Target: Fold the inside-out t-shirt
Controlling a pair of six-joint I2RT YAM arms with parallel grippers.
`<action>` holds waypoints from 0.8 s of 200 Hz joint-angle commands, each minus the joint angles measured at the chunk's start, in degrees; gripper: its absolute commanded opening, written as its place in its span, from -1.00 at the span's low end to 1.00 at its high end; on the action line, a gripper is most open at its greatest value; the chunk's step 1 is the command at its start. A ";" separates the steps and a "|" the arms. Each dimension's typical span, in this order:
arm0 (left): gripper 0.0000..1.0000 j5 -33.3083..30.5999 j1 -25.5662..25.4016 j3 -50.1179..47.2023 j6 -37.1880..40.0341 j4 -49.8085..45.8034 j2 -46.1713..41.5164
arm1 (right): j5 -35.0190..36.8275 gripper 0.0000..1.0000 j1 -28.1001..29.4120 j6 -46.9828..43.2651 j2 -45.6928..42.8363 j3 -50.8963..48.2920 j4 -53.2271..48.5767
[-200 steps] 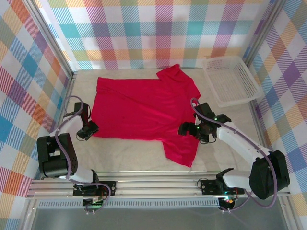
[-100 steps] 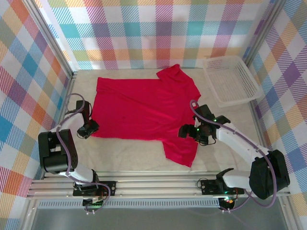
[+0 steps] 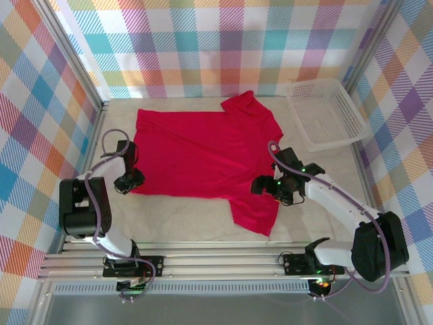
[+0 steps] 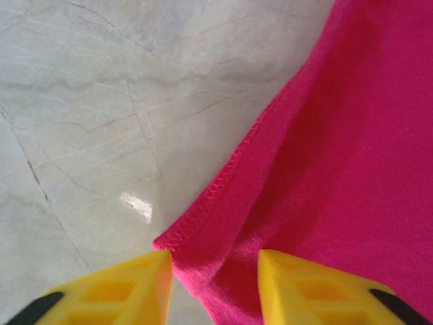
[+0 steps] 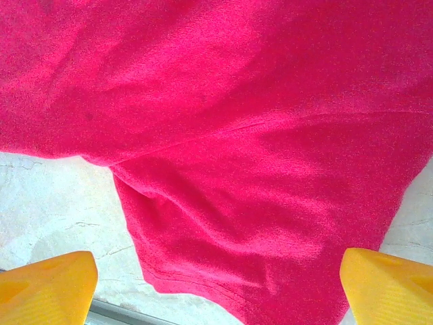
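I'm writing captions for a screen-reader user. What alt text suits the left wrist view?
A stitched corner of the crimson t-shirt lies on the pale, veined table, covering the right side of the picture. At the bottom edge, the left gripper is open, its two yellow fingers on either side of the fabric corner.

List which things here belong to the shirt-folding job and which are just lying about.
Part of the job:
- crimson t-shirt, spread flat
- left end effector, open at the shirt's near left corner
- right end effector, open over the near sleeve

Lying about:
- white mesh basket, far right corner, apart from the shirt
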 commanded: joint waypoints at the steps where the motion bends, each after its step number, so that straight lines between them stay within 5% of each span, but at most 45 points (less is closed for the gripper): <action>1: -0.50 -3.06 -0.05 1.57 1.12 -2.79 1.41 | -1.10 0.85 0.43 1.11 0.06 1.16 -0.16; 64: -0.85 -4.85 1.35 3.45 1.52 -6.07 -0.18 | -1.51 0.82 0.41 1.13 0.75 1.35 -0.55; 100: -1.00 -5.26 1.35 5.51 2.70 -8.55 -3.27 | -3.82 0.58 0.54 1.60 1.81 -0.73 -0.62; 160: -1.00 11.68 1.35 6.70 1.08 -5.22 -12.24 | -4.00 0.35 4.26 5.29 -1.55 -6.80 -3.14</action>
